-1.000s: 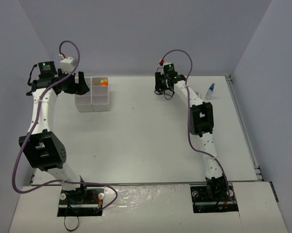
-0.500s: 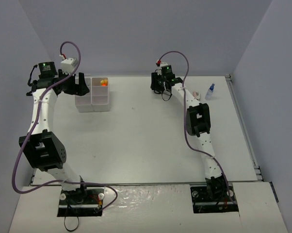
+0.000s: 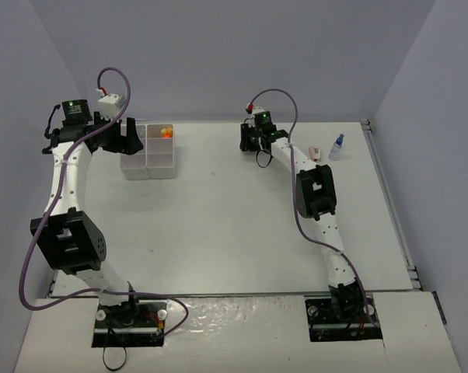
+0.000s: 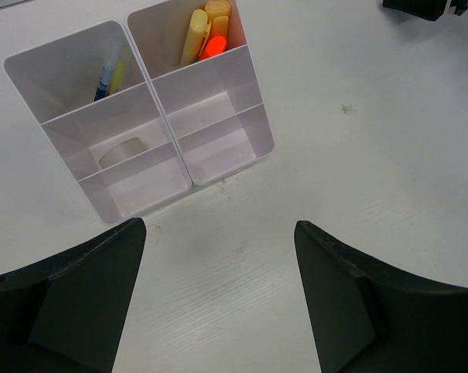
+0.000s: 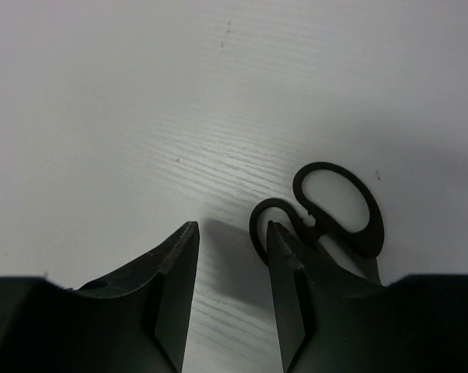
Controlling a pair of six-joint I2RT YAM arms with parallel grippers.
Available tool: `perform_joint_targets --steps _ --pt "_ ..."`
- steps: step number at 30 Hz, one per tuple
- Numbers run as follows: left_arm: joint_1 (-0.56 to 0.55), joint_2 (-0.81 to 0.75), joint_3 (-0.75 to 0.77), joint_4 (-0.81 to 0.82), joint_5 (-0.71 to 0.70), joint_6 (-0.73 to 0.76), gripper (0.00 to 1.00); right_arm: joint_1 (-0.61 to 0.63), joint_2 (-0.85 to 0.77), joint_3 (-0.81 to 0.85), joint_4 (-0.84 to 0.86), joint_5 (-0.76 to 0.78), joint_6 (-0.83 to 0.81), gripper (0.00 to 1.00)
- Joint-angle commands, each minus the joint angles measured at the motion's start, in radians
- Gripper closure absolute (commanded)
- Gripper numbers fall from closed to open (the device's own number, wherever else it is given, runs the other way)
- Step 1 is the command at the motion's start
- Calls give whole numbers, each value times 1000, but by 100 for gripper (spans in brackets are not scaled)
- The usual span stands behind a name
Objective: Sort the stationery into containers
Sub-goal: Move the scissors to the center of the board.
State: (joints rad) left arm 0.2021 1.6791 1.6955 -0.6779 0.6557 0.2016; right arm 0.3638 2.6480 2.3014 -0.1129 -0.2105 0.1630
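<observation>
Three bluish walls [image 3: 218, 54] stand around a white table [image 3: 218, 225]. Black scissors [image 5: 312, 223] lie just beside the right gripper [image 5: 232, 229], outside its slightly parted fingers. Left gripper [image 4: 218, 227] hangs wide apart by the tray [image 4: 257, 109].

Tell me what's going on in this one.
Two robot arms are sorting stationery into a six-compartment tray. The left hand hangs open over the table just in front of the tray, which already holds yellow and orange markers, a tape ring and thin pens or pencils. The right hand is low at the far side, fingers apart with nothing between them. Black scissors lie right beside one finger, not gripped. A pink piece and a blue-capped bottle sit unsorted.
</observation>
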Motion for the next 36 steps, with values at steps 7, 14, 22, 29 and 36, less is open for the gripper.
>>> perform_joint_targets --steps 7,14,22,29,36 --pt "-3 -66 36 13 9 12 25 -9 -72 -55 -70 117 0 73" --pt "-1 -56 47 14 9 18 25 11 -167 -278 -161 206 -66 97" --pt "-1 -26 78 35 25 -16 25 53 -301 -502 -221 258 -137 100" --pt "-3 -15 97 45 40 -41 26 77 -372 -558 -253 221 -132 100" --pt "-3 -12 99 56 55 -56 25 81 -373 -566 -262 161 -120 90"
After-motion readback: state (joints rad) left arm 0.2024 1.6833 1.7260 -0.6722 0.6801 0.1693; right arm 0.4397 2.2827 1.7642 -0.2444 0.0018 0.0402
